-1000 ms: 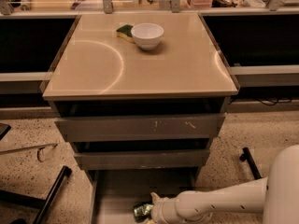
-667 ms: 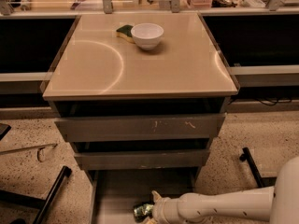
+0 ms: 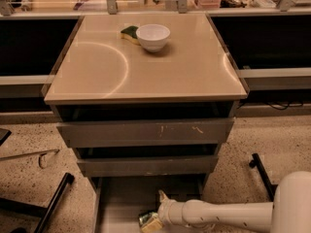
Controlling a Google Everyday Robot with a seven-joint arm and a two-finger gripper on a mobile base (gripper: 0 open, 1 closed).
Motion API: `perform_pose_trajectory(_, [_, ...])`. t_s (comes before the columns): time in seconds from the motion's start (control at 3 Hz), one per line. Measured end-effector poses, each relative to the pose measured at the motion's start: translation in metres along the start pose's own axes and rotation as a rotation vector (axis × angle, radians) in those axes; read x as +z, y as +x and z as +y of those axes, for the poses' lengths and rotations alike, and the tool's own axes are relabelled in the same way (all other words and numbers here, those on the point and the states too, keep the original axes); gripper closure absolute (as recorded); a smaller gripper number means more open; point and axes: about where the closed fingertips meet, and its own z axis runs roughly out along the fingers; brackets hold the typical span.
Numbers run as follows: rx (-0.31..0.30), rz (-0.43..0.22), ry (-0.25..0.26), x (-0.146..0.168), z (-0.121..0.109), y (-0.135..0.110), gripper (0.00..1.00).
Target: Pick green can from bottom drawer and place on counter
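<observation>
The green can [image 3: 147,220] lies in the open bottom drawer [image 3: 121,198], near the bottom edge of the camera view, with its shiny end showing. My gripper [image 3: 156,215] is low inside that drawer, right against the can's right side, at the end of my white arm [image 3: 228,214], which reaches in from the lower right. The beige counter [image 3: 146,67] tops the grey drawer cabinet.
A white bowl [image 3: 153,36] and a green-yellow sponge [image 3: 129,33] sit at the back of the counter. Two grey drawers [image 3: 146,132] jut out above the bottom one. A black chair leg [image 3: 53,203] stands at the left and a black bar [image 3: 262,174] at the right.
My forearm has sunk lower and lies more level. The gripper has stayed beside the can, which has hardly moved.
</observation>
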Motion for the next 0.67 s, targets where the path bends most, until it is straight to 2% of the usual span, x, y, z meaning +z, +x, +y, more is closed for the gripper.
perform_pose_trajectory(0.33, [0.000,0.000,0.000,0.000,0.000,0.000,0.00])
perform_pose_trajectory(0.67, [-0.002,-0.003,-0.011,0.024,0.003,0.013,0.00])
